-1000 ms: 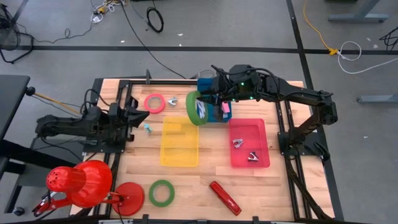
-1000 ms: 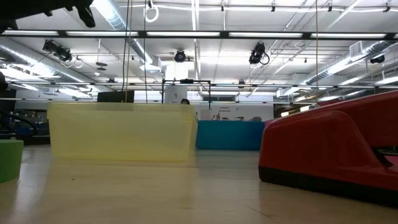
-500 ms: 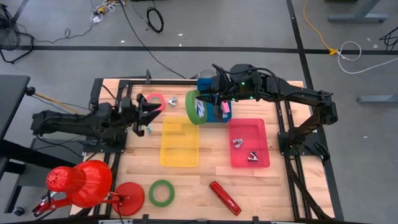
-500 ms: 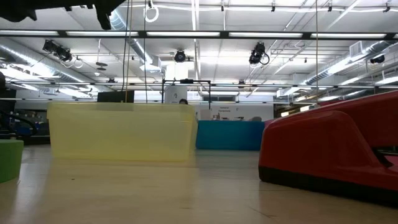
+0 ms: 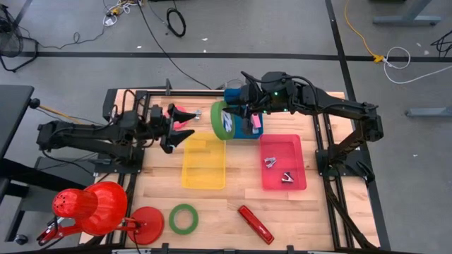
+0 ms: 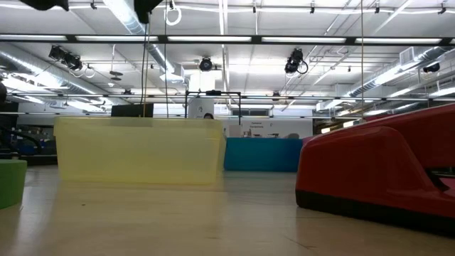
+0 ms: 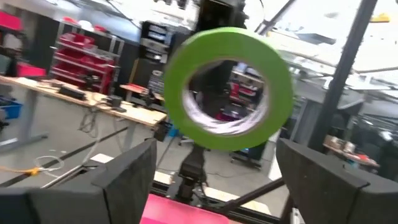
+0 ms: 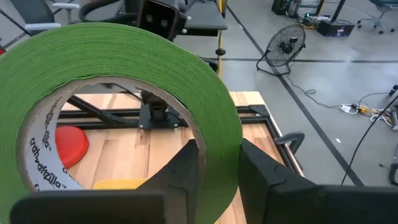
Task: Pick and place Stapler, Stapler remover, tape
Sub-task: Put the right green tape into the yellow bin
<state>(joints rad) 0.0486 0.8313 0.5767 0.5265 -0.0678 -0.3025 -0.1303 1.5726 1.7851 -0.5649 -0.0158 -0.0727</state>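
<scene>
- Right now my right tool (image 5: 233, 121) is clamped on a green tape roll (image 5: 221, 121), held upright in the air at about twelve o'clock of the tabletop (image 5: 212, 204), beside the blue bin (image 5: 244, 127).
- My left tool (image 5: 178, 132) hangs with its fingers spread apart and empty, at about ten o'clock, between the pink tape roll (image 5: 185, 113) and the yellow tray (image 5: 205, 161); it faces the lifted roll.
- As I judge it, the job is partway: two small metal pieces, seemingly staple removers (image 5: 279, 169), already lie in the red tray (image 5: 284, 162) at three o'clock.
- The red stapler (image 5: 255, 224) lies untouched on the wood at six o'clock, well apart from any tray.
- Another green tape roll (image 5: 183, 218) lies flat at seven o'clock, not yet picked.
- The yellow tray looks nearly empty; I cannot make out what, if anything, lies in it.
- Count: three tape rolls (two green, one pink), one stapler, two removers in the red tray, three containers.
</scene>
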